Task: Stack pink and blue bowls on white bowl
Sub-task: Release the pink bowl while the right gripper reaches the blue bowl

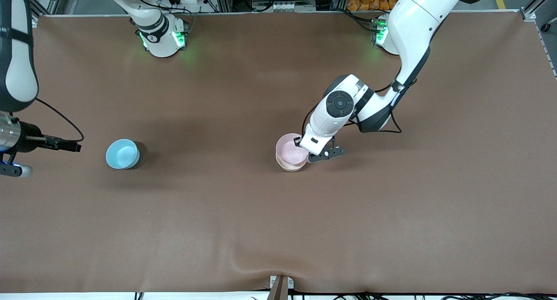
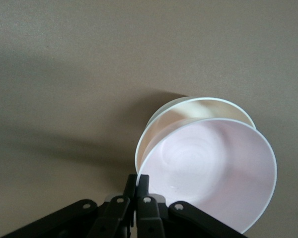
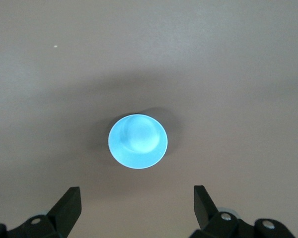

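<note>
The pale pink bowl (image 1: 289,150) (image 2: 213,168) is held off-centre over the white bowl (image 1: 290,166) (image 2: 198,108) near the table's middle. Only the white bowl's rim and lower wall show round it. My left gripper (image 1: 307,155) (image 2: 141,181) is shut on the pink bowl's rim, one finger inside and one outside. The light blue bowl (image 1: 122,153) (image 3: 137,141) stands alone, upright, toward the right arm's end of the table. My right gripper (image 3: 136,191) hangs high over the table beside the blue bowl, open and holding nothing.
A brown mat (image 1: 278,230) covers the whole table, with a wrinkle and a small bracket (image 1: 280,286) at its edge nearest the front camera. Both arm bases (image 1: 163,36) (image 1: 383,32) stand along the edge farthest from it. Bare mat lies between the bowls.
</note>
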Robot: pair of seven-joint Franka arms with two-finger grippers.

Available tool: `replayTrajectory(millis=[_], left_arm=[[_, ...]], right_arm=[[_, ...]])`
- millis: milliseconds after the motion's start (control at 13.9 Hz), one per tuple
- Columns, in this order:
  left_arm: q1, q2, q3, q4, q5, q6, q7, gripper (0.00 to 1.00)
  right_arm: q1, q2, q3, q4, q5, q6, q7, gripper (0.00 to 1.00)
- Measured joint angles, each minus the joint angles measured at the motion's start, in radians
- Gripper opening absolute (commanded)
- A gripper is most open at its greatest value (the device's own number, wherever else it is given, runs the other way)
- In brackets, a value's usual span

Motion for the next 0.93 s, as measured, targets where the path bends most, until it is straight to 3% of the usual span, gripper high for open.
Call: replayTrajectory(millis=[143, 358, 430, 502, 574, 789, 932], left_arm=[[0.0, 0.002, 0.003, 0.008, 0.0, 0.0, 0.0, 0.0], [-0.001, 0.013, 0.009, 0.025, 0.0, 0.0, 0.0, 0.04], [-0.001, 0.021, 0.01, 0.032, 0.0, 0.001, 0.0, 0.45], [-0.001, 0.027, 0.01, 0.04, 0.0, 0.001, 0.0, 0.79], [0.0, 0.032, 0.01, 0.047, 0.0, 0.001, -0.001, 1.0], [0.0, 0.034, 0.011, 0.06, 0.0, 0.002, -0.028, 1.0], [0.01, 0.023, 0.013, 0.078, 0.001, -0.002, -0.032, 1.0]], right_arm=[[-0.009, 0.021, 0.0, -0.005, 0.0, 0.02, 0.0, 1.0], [-0.03, 0.036, 0.0, -0.094, 0.0, 0.178, -0.038, 1.0], [-0.043, 0.042, 0.0, -0.138, 0.0, 0.242, -0.068, 1.0], [-0.053, 0.047, 0.0, -0.176, 0.0, 0.298, -0.088, 1.0], [-0.059, 0.049, 0.0, -0.213, 0.0, 0.351, -0.101, 1.0], [-0.065, 0.056, 0.0, -0.312, 0.0, 0.49, -0.115, 1.0], [-0.074, 0.066, 0.0, -0.335, 0.0, 0.511, -0.136, 0.96]])
